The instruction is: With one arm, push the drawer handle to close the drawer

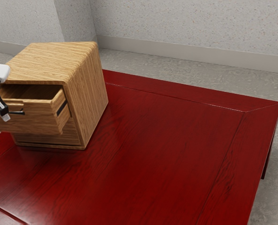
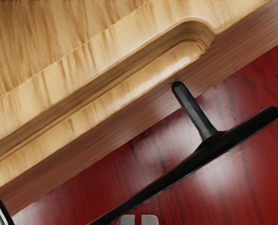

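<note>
My gripper (image 1: 5, 116) is at the front of the pulled-out upper drawer (image 1: 33, 120), beside its black handle (image 1: 18, 112), with its fingers together and nothing seen between them. The wooden cabinet (image 1: 88, 93) holds that drawer. From the wrist view, the tips of my gripper (image 2: 138, 220) lie close to the handle's bar (image 2: 232, 138), on the side away from the drawer front (image 2: 143, 68). Whether they touch the bar I cannot tell. Part of the handle is hidden behind the gripper in the exterior view.
The cabinet stands on a dark red table (image 1: 162, 150), whose surface stretches toward the exterior view's right. A lower drawer front (image 1: 59, 136) sits beneath the open drawer. Grey floor (image 1: 176, 70) and a speckled wall (image 1: 190, 23) lie beyond the table.
</note>
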`<state>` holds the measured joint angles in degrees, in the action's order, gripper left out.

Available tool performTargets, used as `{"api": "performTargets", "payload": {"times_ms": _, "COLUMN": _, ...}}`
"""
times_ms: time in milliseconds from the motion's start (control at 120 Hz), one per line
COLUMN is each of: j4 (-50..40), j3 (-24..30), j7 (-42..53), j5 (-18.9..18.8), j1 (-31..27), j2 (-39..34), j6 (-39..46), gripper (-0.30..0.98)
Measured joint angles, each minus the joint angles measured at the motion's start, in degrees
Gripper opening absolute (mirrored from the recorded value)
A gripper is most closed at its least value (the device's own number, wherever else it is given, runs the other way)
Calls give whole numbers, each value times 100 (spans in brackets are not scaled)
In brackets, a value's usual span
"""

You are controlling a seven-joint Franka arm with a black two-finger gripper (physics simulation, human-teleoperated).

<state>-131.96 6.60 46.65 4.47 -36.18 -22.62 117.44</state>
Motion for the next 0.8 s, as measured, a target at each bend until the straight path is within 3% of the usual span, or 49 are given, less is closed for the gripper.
{"api": "performTargets", "payload": {"times_ms": 800, "j4": 582, "j3": 7, "j7": 115, "j5": 15, "j1": 53, "j2": 634, "j6": 291, "gripper": -10}}
